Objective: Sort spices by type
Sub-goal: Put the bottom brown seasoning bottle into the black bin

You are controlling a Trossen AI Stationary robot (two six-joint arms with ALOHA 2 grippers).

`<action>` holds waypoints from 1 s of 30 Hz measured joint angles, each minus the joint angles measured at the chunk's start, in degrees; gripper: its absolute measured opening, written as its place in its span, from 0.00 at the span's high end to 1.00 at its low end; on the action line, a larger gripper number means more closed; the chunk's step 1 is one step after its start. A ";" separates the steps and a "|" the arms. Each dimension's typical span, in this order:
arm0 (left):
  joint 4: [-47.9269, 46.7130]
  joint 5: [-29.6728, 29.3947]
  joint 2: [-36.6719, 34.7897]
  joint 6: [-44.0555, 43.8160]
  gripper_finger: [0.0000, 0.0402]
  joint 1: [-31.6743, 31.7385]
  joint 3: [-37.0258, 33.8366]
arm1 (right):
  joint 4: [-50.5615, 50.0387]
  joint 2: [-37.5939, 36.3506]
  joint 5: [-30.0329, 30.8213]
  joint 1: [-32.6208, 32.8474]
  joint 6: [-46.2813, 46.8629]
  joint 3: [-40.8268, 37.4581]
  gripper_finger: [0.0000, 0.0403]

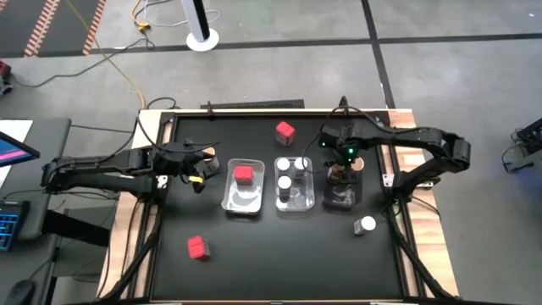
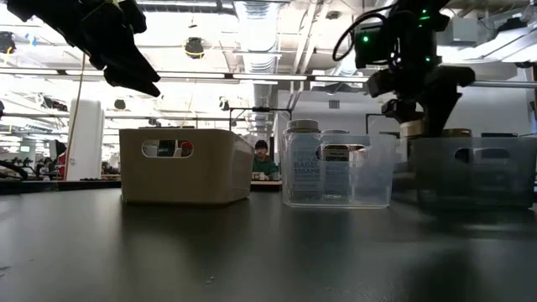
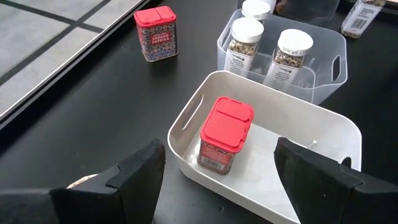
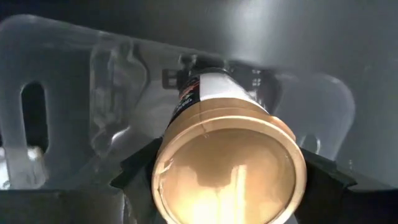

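On my left side, my left jaws (image 1: 200, 166) hang spread wide and empty above the desk (image 1: 271, 263), just left of the white tray (image 1: 227, 202). Below them, near the desk's front, one red box (image 1: 197, 246) stands loose and unsorted. The white tray holds a single red box (image 1: 243, 174), so that kind is only begun; another red box (image 1: 284, 130) waits apart near the far edge. Next comes the middle clear tray (image 1: 312, 202), with three white-lidded jars (image 1: 284, 181) standing in it. Further right, my right jaws (image 1: 340, 174) are closed around a tan-lidded jar (image 4: 227, 171), holding it by its sides at the right-hand clear tray (image 1: 349, 199); from my wrist I see the jar's lid facing me and the tray's wall and handle slot behind it, so I judge it is inside or just over that tray. A tan lid (image 1: 359, 161) shows close beside my wrist; I cannot tell what it belongs to. Past that tray, toward the front right, a white-lidded jar (image 1: 366, 225) lies loose on the desk. By my reckoning roughly half is sorted: two red boxes, one white-lidded jar and a tan-lidded jar by my left jaws remain out, and the jar I hold needs releasing.
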 joint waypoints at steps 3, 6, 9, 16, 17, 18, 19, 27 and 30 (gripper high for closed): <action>0.02 0.01 0.00 0.00 0.28 0.02 0.00 | 1.42 0.00 0.08 -0.06 0.64 0.11 0.25; 0.02 0.02 0.00 0.00 0.28 0.02 0.00 | 1.18 0.00 0.30 -0.13 0.44 0.09 0.25; 0.02 0.00 0.00 0.00 0.28 0.00 0.00 | 1.30 0.00 0.34 -0.12 0.39 0.09 0.25; 0.00 0.02 0.00 0.00 0.28 0.02 0.00 | 1.83 0.00 0.86 -0.28 0.67 0.09 0.19; 0.00 0.02 0.00 0.00 0.28 0.02 0.00 | 1.69 -0.02 0.86 -0.28 0.41 0.09 0.18; 0.00 0.02 0.00 0.00 0.28 0.02 0.00 | 1.70 -0.02 0.95 -0.28 -0.04 0.09 0.17; -0.02 0.02 0.00 0.00 0.28 0.01 0.00 | 1.67 -0.02 0.91 -0.29 -0.69 0.09 0.17; 0.00 0.02 0.00 0.00 0.28 0.02 0.00 | 1.50 -0.04 1.29 -0.28 -1.26 0.09 0.16; -0.01 0.02 0.00 0.00 0.28 0.00 0.00 | 0.14 -0.04 3.54 -0.28 -1.33 0.86 0.16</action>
